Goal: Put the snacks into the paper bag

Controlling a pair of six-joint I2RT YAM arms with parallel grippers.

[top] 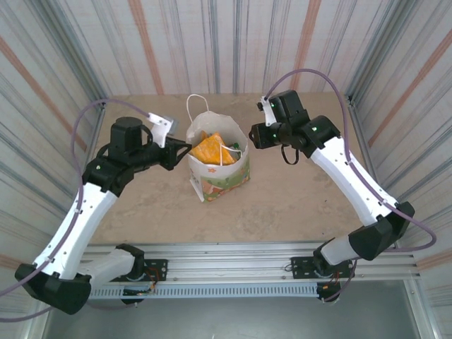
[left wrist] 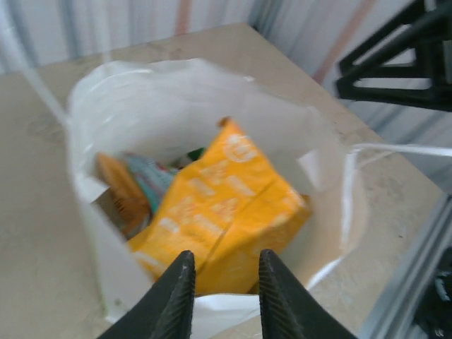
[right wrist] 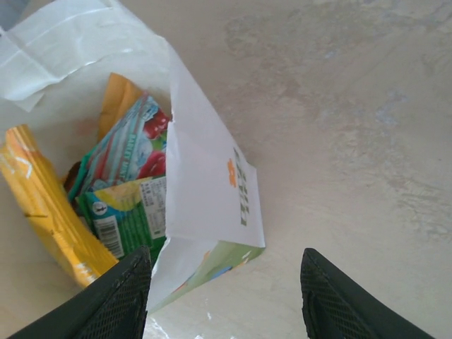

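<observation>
1. Your left pincer [left wrist: 226, 256], narrowly parted and empty, hangs at the paper bag [left wrist: 141, 99]'s near rim. Just beyond its tips a yellow-orange packet [left wrist: 219, 205] covers most of the other snacks; blur hides the print.
2. Your right pincer [right wrist: 226, 252] is partly open, with the bag's side wall showing between its fingers. A green-and-white packet [right wrist: 120, 191] lies inside, half hidden.
3. Bare table [right wrist: 353, 106] lies open ahead and to the right of it.

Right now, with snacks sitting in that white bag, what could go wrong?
The white upright paper bag stands free between the left hand and right hand; a nudge might tip it.
The right hand's open fingers are just right of the bag, so pushing sideways could shift or crumple it.
The big yellow-orange crinkly packet pokes up near the left hand and might snag.
</observation>
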